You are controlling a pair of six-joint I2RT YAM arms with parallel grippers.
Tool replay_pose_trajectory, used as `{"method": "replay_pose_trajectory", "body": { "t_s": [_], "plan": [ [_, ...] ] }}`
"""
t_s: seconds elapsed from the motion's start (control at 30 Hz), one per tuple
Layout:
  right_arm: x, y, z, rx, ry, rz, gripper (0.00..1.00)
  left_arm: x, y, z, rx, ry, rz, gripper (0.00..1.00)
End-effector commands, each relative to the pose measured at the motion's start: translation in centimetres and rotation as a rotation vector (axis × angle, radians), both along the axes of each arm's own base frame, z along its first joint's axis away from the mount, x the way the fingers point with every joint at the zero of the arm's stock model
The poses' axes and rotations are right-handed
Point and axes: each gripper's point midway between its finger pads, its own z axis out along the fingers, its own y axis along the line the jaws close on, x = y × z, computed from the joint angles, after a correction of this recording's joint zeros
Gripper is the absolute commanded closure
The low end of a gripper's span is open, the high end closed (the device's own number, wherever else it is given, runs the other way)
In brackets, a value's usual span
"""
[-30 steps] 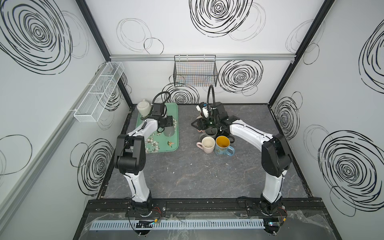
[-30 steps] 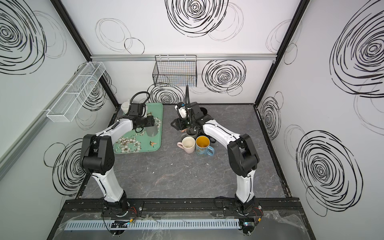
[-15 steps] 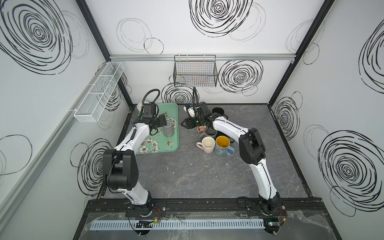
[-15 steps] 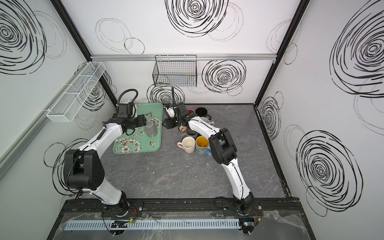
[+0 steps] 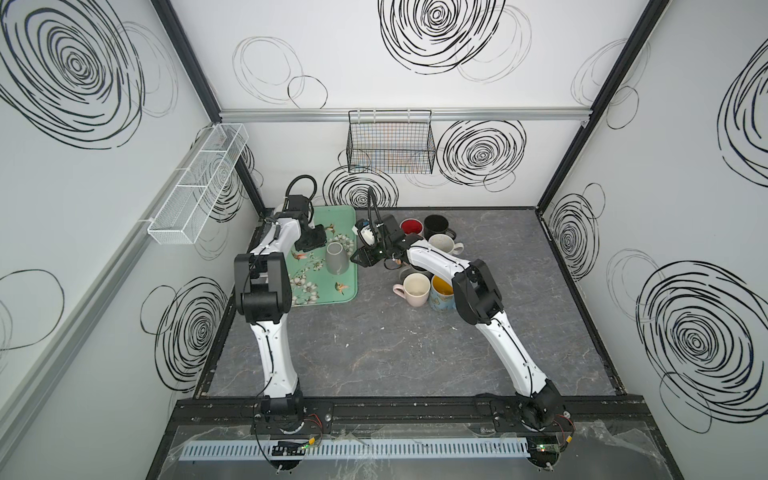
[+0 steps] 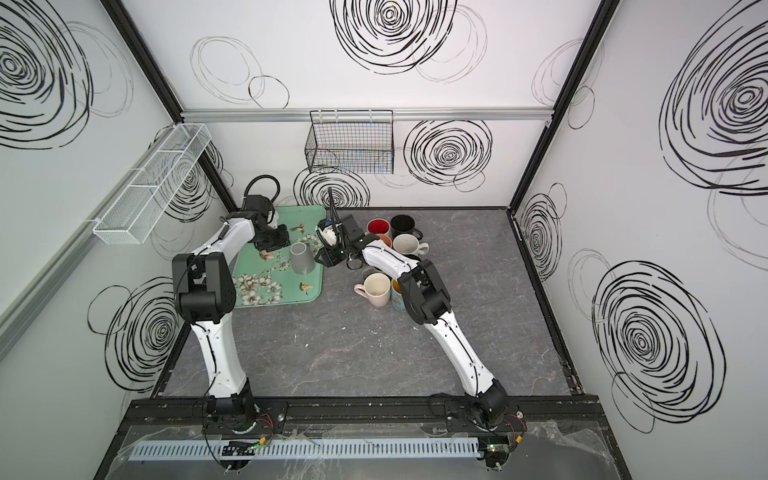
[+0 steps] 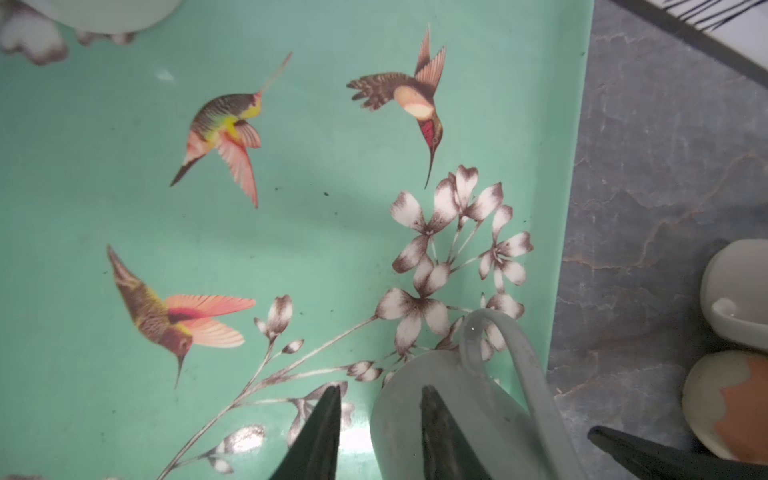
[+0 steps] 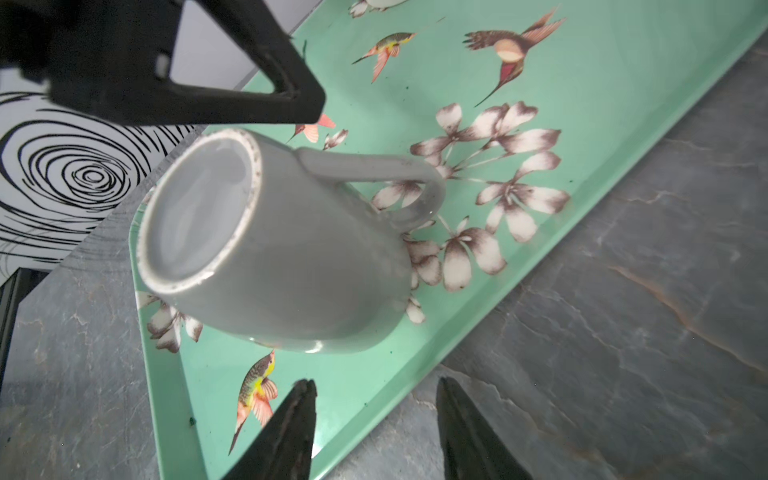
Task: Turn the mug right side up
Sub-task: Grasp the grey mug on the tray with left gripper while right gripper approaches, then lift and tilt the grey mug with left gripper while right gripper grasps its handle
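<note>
We see a grey mug (image 8: pixel 291 249) standing upside down on a mint-green tray (image 8: pixel 602 75) printed with hummingbirds and blossoms. Its flat base faces up, its rim rests on the tray, and its handle shows side-on in the right wrist view.

The right gripper (image 8: pixel 376 386) hangs low over the tray's edge, where the tray meets the dark stone-patterned table (image 8: pixel 623 291). Its two black fingers are spread, with nothing between them. The mug sits just ahead of the fingertips, apart from them.

The left gripper (image 7: pixel 380 399) hangs close over the mug on the side away from the right gripper. Its fingers are parted by a narrow gap. One finger crosses in front of the mug's wall and the other hangs over bare tray. We cannot tell whether either finger touches the mug.

Behind the right gripper, alongside its arm, a cluster of upright mugs (image 5: pixel 417 286) stands on the table.
</note>
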Motion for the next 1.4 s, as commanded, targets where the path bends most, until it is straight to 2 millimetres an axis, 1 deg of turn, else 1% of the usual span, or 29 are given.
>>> {"method": "replay_pose_trajectory", "body": {
  "t_s": [0.0,0.13,0.23,0.33,0.43,0.5,0.6,0.67,0.77,0.83,0.93,1.07,1.13,1.2,1.27,1.37],
  "plan": [
    [-0.1,1.5,1.2,0.058,-0.074,0.087,0.50,-0.1,-1.6,0.2,-0.035,0.043,-0.084,0.65],
    [-1.3,2.4,1.0,0.099,-0.091,0.175,0.51,1.1,-3.6,-0.1,-0.064,0.049,-0.166,0.64],
    [-2.4,3.1,1.1,0.134,-0.094,0.244,0.51,1.5,-5.6,-0.5,-0.112,0.062,-0.234,0.61],
    [-3.4,3.5,1.3,0.161,-0.093,0.295,0.52,1.3,-7.2,-1.0,-0.125,0.088,-0.296,0.61],
    [-4.6,4.1,1.7,0.186,-0.094,0.346,0.54,1.0,-8.6,-1.0,-0.155,0.087,-0.325,0.61],
    [-5.3,4.6,2.0,0.200,-0.100,0.377,0.55,0.8,-9.5,-0.8,-0.161,0.085,-0.342,0.61],
    [-6.5,5.3,2.3,0.213,-0.105,0.410,0.56,0.8,-10.5,0.1,-0.168,0.065,-0.369,0.61],
    [-7.2,5.7,2.5,0.218,-0.102,0.424,0.56,0.8,-10.8,1.0,-0.169,0.046,-0.373,0.60],
    [-8.2,6.1,3.1,0.220,-0.091,0.444,0.57,1.2,-9.8,2.4,-0.131,0.013,-0.344,0.56],
    [-8.5,6.0,4.0,0.227,-0.080,0.448,0.57,1.5,-8.2,3.5,-0.090,-0.015,-0.295,0.51],
    [-7.9,5.2,5.8,0.241,-0.058,0.421,0.57,1.4,-5.3,5.1,-0.005,-0.053,-0.218,0.48],
    [-6.0,3.5,8.5,0.300,-0.015,0.354,0.57,0.2,-2.0,6.4,0.081,-0.078,-0.123,0.48],
    [-5.0,2.5,9.1,0.318,-0.008,0.322,0.58,-0.6,-0.5,7.2,0.097,-0.111,-0.070,0.47],
    [-3.9,1.8,9.2,0.316,-0.015,0.288,0.59,-1.5,1.0,8.0,0.095,-0.163,-0.010,0.48],
    [-2.7,1.4,9.0,0.304,-0.018,0.242,0.59,-2.5,2.0,8.6,0.083,-0.204,0.034,0.48],
    [-0.4,1.2,8.2,0.273,-0.042,0.136,0.58,-4.5,2.5,8.7,0.069,-0.225,0.061,0.48]
  ]
}}
